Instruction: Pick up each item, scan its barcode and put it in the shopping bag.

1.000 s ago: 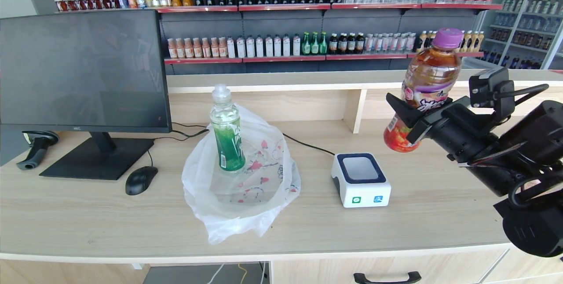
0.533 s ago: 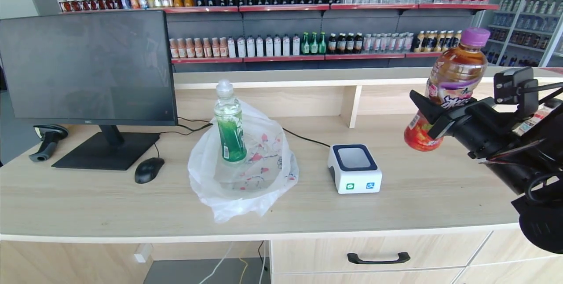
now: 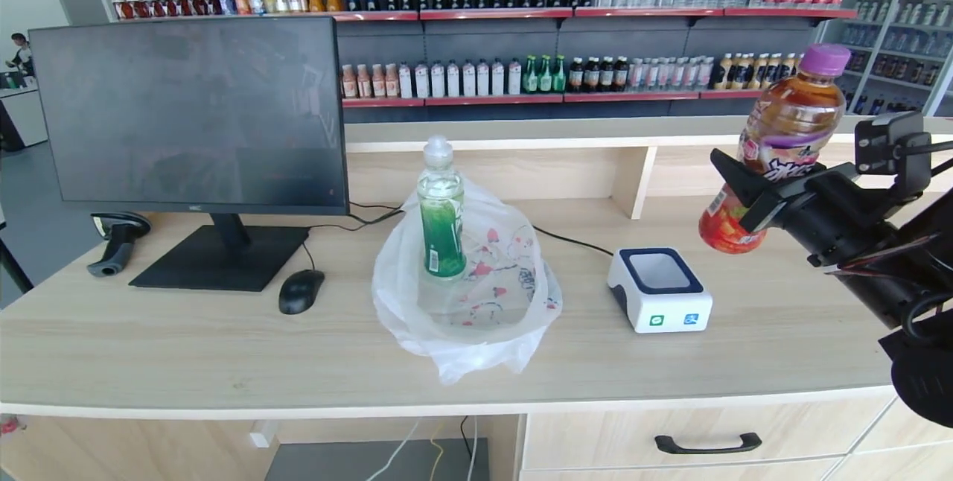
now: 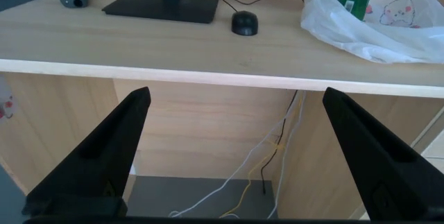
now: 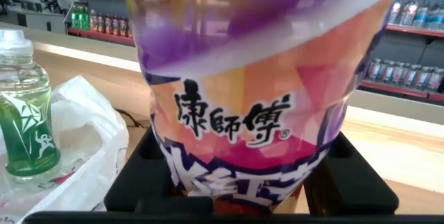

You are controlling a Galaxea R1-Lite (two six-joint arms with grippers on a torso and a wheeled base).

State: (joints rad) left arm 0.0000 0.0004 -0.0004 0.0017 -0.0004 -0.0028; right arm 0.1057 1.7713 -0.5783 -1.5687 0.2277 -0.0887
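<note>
The right arm reaches in from the right, raised above the worktop (image 3: 186, 347). Its pincer (image 3: 752, 194) is clamped around the lower half of an orange tea bottle (image 3: 782, 146), which leans slightly right, purple cap up. The bottle hangs in the air, right of and above the scanner (image 3: 659, 289), with bare worktop below it. The shopping bag (image 3: 476, 310) lies left of the scanner, with a green bottle (image 3: 441, 220) upright in it. The left pincer (image 4: 236, 96) is spread wide, holding nothing, in front of the worktop's near edge.

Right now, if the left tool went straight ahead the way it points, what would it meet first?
Probably the monitor; depth is hard to judge.
</note>
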